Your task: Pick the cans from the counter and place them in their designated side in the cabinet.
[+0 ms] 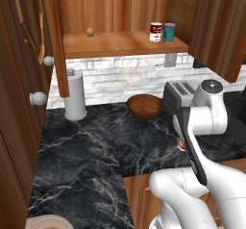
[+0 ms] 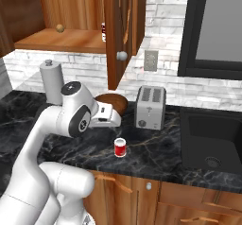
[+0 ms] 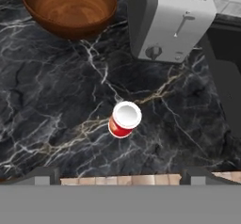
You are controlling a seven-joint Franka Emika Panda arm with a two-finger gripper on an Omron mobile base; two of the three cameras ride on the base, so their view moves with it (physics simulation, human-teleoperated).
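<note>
One bright red-and-white can (image 3: 124,119) stands upright on the black marble counter (image 3: 56,100) near its front edge, in front of the toaster. It also shows as the can (image 2: 120,147) in the right base view and peeks out behind my arm as the can (image 1: 181,146). My gripper (image 3: 121,178) hovers above it, open, its fingertips (image 3: 44,176) wide apart with nothing between them. My hand (image 2: 108,116) hangs up and left of that can. The dark red-and-white can (image 1: 155,31) stands on the right end of the cabinet shelf (image 1: 120,43), beside a teal can (image 1: 168,32).
A wooden bowl (image 3: 70,9) and a silver toaster (image 3: 172,18) stand behind the can. A paper towel holder (image 1: 75,95) is at the back left. A dark sink (image 2: 212,139) lies to the right. An open cabinet door (image 2: 124,30) hangs over the counter. A small round thing (image 1: 90,31) lies on the shelf.
</note>
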